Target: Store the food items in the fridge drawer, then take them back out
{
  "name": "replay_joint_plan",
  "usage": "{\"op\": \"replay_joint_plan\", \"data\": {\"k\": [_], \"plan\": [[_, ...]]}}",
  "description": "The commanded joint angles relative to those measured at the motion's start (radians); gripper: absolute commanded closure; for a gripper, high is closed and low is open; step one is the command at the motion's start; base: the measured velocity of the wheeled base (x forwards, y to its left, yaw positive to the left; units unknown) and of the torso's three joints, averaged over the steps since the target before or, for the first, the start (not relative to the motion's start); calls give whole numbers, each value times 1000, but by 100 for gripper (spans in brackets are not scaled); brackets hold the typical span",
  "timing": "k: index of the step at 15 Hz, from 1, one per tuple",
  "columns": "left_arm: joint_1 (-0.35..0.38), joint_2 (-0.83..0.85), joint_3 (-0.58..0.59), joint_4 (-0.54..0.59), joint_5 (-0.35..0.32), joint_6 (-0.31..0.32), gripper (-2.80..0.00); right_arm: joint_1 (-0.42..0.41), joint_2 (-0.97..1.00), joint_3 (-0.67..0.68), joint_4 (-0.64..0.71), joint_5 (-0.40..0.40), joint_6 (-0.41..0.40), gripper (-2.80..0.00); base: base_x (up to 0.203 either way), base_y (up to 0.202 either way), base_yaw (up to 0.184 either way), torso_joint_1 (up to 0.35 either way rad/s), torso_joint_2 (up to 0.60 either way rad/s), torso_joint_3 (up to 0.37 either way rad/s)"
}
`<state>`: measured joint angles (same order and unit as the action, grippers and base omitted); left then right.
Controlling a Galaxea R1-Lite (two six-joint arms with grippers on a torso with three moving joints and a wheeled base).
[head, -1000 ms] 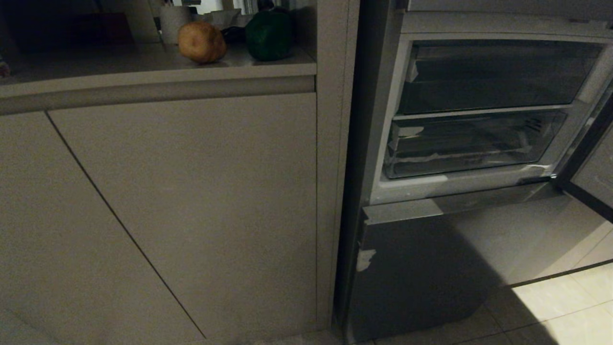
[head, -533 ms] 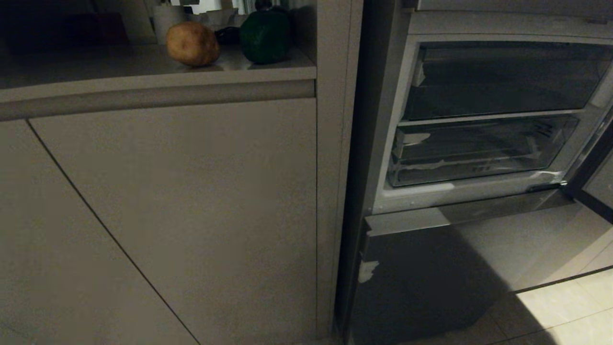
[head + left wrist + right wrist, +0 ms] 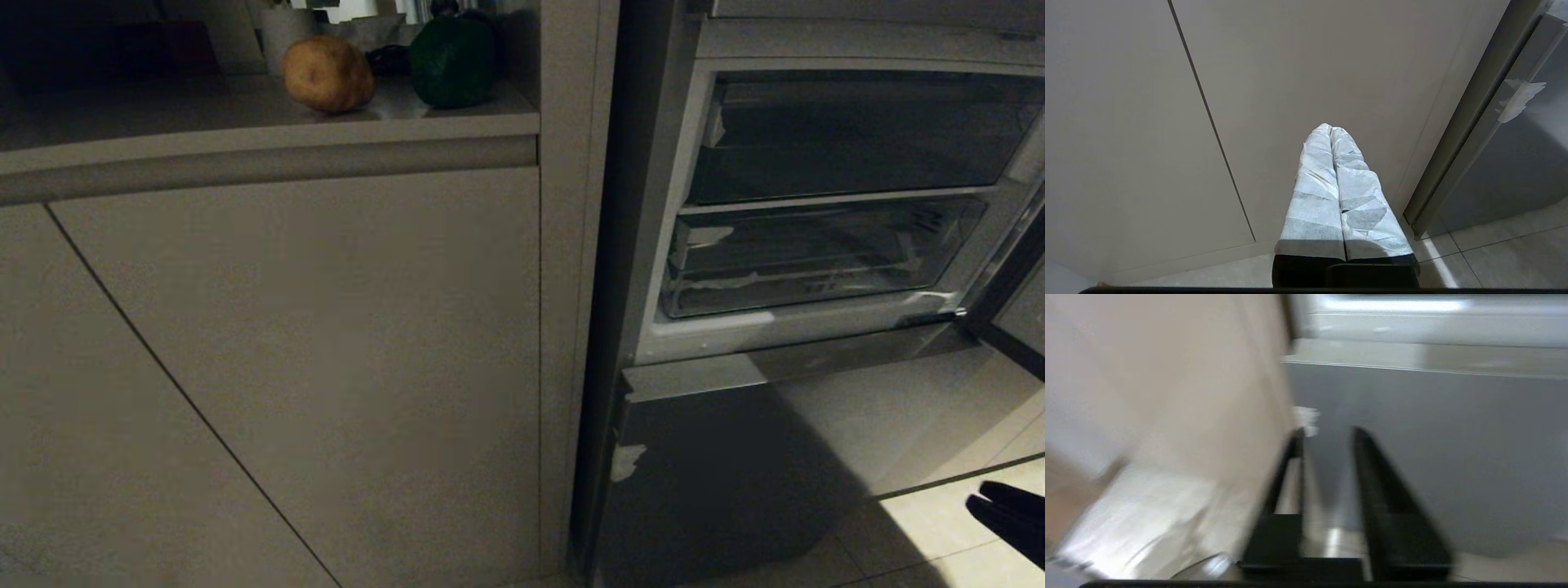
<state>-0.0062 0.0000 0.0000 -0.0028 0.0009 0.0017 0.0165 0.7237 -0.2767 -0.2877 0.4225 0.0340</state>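
Note:
A tan potato (image 3: 329, 73) and a dark green bell pepper (image 3: 453, 61) sit side by side on the counter at the upper left. At the right the fridge stands open, and the fridge drawer (image 3: 808, 257), a clear bin with whitish tape scraps, is pushed in under a second clear bin (image 3: 857, 135). My right gripper (image 3: 1008, 514) shows as a dark tip low at the right, over the floor. In the right wrist view the right gripper (image 3: 1327, 433) is open and empty, facing a grey panel. My left gripper (image 3: 1330, 128) is shut, empty, low before a cabinet door.
Beige cabinet doors (image 3: 326, 367) fill the space under the counter. Below the open compartment is a grey fridge panel (image 3: 735, 474) with one tape scrap (image 3: 624, 461). An open fridge door (image 3: 1012, 269) stands at the far right. Pale floor tiles (image 3: 939, 523) lie at the lower right.
The whole head view shifted slightly at first, so the camera moved. The dark tip of my right gripper has come into the lower right corner. The potato and pepper have stayed put.

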Motion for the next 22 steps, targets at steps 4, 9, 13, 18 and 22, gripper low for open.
{"op": "replay_joint_plan", "data": {"k": [4, 9, 13, 18, 22], "plan": [[0, 2, 0, 0, 1, 0, 0, 77, 586, -50, -394, 97, 2, -280, 0, 0, 0, 0, 0, 0], [0, 2, 0, 0, 0, 0, 0, 144, 864, -131, -786, 7, -5, -280, 0, 0, 0, 0, 0, 0], [0, 2, 0, 0, -1, 0, 0, 217, 887, -208, -823, -155, -6, -280, 0, 0, 0, 0, 0, 0], [0, 2, 0, 0, 1, 0, 0, 254, 1002, -315, -834, -299, -6, -280, 0, 0, 0, 0, 0, 0], [0, 2, 0, 0, 1, 0, 0, 255, 1075, -370, -890, -326, -3, -280, 0, 0, 0, 0, 0, 0]]}}
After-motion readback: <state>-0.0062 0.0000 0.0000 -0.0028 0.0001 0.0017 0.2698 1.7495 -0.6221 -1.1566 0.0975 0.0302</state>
